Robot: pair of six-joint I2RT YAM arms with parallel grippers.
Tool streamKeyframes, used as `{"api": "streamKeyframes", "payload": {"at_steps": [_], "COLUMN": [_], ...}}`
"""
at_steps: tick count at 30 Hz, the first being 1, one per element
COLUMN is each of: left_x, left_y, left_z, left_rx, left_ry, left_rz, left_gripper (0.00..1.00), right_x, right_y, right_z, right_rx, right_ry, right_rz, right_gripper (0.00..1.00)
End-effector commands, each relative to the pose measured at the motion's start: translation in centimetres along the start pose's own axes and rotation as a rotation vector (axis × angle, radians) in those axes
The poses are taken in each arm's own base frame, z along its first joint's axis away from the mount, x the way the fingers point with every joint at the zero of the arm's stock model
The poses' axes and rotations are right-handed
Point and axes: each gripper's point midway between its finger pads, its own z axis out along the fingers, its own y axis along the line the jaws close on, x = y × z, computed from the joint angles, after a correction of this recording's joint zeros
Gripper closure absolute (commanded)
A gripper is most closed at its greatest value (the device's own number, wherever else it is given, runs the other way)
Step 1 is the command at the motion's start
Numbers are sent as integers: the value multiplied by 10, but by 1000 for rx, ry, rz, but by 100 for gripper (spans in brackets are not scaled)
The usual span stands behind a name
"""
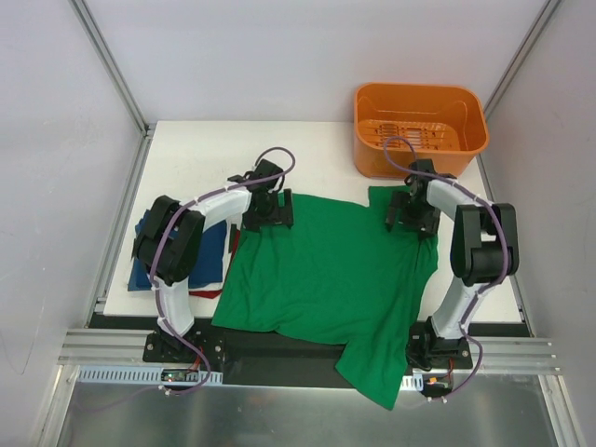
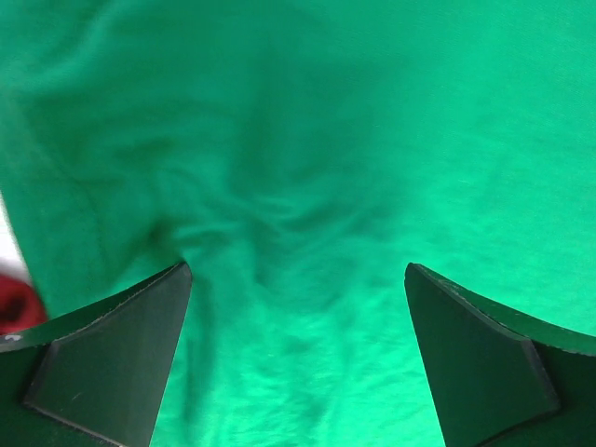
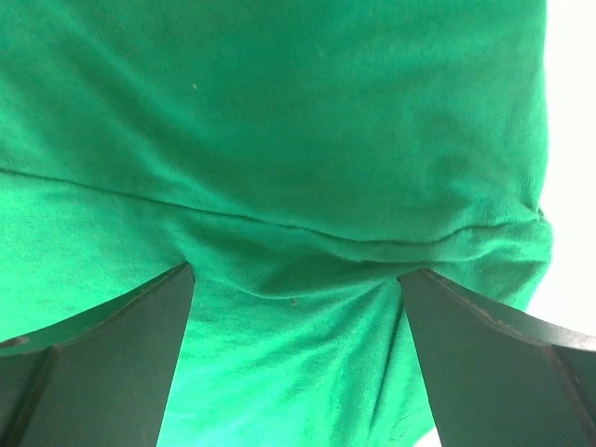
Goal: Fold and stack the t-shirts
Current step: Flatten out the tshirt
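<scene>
A bright green t-shirt [image 1: 326, 275] lies spread over the table, its near corner hanging past the front edge. My left gripper [image 1: 268, 216] is at the shirt's far left corner, jaws wide open and pressed down onto the green cloth [image 2: 298, 233], which puckers between the fingertips. At the far right corner my right gripper [image 1: 412, 216] is also open, with a folded hem of green cloth [image 3: 298, 251] bunched between its fingers. A navy blue t-shirt [image 1: 212, 256] lies folded at the left, a red edge [image 1: 207, 294] showing under it.
An orange plastic basket [image 1: 419, 126] stands at the back right corner of the white table [image 1: 186, 158]. Vertical frame posts rise at the back corners. A metal rail runs along the front, where both arm bases are bolted.
</scene>
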Motion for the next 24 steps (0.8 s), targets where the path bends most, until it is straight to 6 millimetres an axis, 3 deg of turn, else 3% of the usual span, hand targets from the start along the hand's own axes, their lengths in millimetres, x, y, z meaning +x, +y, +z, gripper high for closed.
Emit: {"api": "streamKeyframes", "payload": {"at_steps": [1,8,11,15,17,18,20,21,23,24], "left_x": [-23,-48,-58,-53,-54,-46,-46,-34,-28,-14], "left_y": [-5,-8,-15,-14,-15,-13,-15,-16,-20,-19], "left_z": [2,23,16,0,-16,-18,-36,-37,-51,-51], "left_rx": [30,86,119,129,136,127,130,123,133,126], "left_ry": [-18,14,2,-11,-43,-36,-76,-63,-89,-72], "left_rz": [20,-27,-31,-35,-40,-38,-32,-20,-14,-6], "left_gripper": [1,1,1,0,1,1,1,1,1,1], "right_x": [-38,-84,-95,-96,-82,-81,-67,-50,-29,-5], "right_y": [-7,-8,-8,-7,-9,-6,-5,-6,-7,-10], "right_z": [8,5,-6,-36,-40,-56,-64,-72,-77,-79], "right_rx": [28,46,53,27,21,3,-7,-3,2,-3], "right_ry": [-27,-109,-145,-216,-212,-253,-261,-264,-263,-245], "right_rz": [-70,-132,-138,-114,-98,-92,-75,-76,-42,-26], "right_gripper": [3,3,3,3,3,3,3,3,3,3]}}
